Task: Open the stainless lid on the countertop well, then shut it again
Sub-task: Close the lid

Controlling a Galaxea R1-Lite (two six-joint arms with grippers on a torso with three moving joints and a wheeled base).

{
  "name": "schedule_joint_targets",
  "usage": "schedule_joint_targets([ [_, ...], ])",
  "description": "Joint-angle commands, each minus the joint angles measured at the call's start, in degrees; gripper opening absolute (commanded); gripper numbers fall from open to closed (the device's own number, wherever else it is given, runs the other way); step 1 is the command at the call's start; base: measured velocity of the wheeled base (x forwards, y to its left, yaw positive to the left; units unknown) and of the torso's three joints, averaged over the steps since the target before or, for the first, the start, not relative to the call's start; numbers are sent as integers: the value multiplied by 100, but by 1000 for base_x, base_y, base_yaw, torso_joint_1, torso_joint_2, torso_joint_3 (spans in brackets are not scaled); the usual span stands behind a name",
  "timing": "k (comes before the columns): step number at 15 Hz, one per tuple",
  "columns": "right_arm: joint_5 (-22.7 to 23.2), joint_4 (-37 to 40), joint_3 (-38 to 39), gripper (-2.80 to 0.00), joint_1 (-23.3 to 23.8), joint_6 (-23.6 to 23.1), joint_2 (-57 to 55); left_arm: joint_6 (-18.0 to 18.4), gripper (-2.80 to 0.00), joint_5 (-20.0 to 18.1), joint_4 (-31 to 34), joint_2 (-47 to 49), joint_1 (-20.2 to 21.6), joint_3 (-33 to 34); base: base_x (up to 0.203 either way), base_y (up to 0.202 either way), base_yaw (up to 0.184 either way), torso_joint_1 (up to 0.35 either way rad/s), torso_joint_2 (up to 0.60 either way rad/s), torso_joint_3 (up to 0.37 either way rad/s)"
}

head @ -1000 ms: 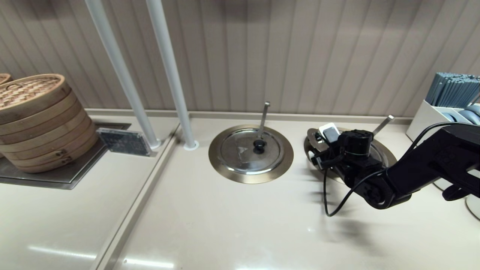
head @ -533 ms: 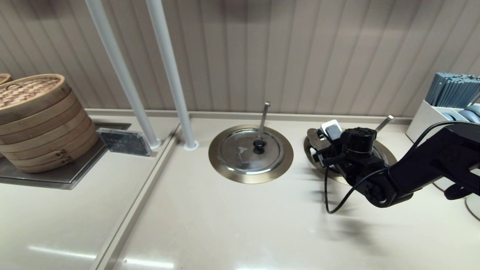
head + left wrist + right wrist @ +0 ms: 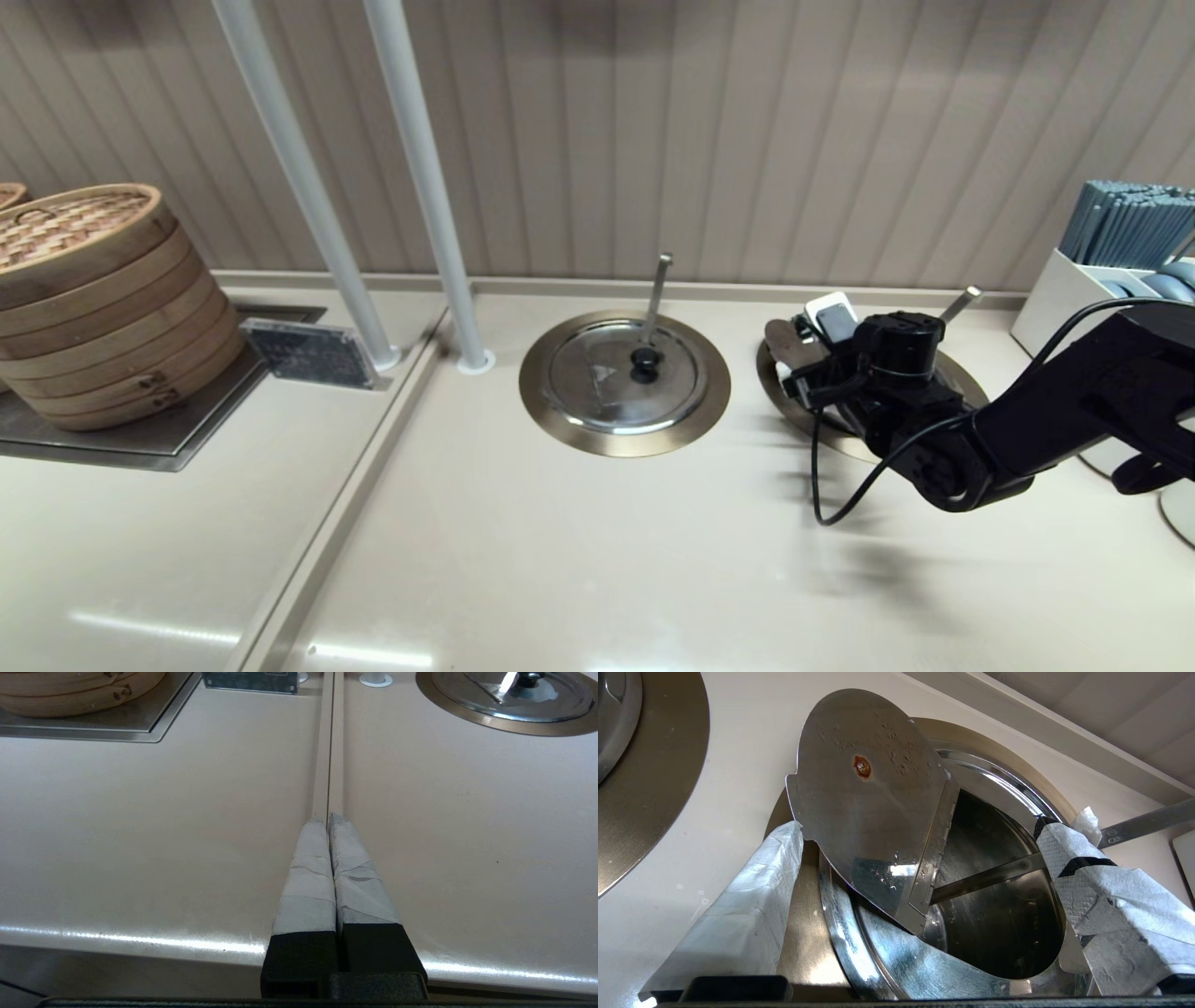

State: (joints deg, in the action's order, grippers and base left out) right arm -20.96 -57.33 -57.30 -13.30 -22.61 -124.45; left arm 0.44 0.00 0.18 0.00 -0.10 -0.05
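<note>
Beige countertop under a ribbed wall carries the brass-ringed countertop well (image 3: 1008, 788) with the long slanting ladle handle, where the round shiny stainless lid (image 3: 868, 798) stands flipped up, its hinged flap raised over the open pot. It looks thin, stiff and slick with droplets, so the knob side seems the surest hold. Against a second ago, the right gripper (image 3: 920, 891), jaws spread around the flap without pinching it, has edged back toward the wall; the left gripper (image 3: 329, 821) is parked with fingers pressed together.
</note>
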Motion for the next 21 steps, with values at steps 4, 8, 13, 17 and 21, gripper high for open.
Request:
schedule_joint_targets([
  [4,-13,-32,-54,0,73,-23,70,0,-280,0,3,0,1,4,0,0,0,0,0,0],
  [8,-5,-32,13,0,24,-10,126,-1,-280,0,-1,0,1,-3,0,0,0,0,0,0],
  [13,21,-178,261,0,-259,2,90,0,-280,0,-1,0,1,-4,0,0,0,0,0,0],
  [17,8,-289,349,0,-441,-2,-213,0,-280,0,0,0,1,-4,0,0,0,0,0,0],
  [21,4,-428,127,0,-337,-31,-629,0,-280,0,8,0,1,5,0,0,0,0,0,0],
])
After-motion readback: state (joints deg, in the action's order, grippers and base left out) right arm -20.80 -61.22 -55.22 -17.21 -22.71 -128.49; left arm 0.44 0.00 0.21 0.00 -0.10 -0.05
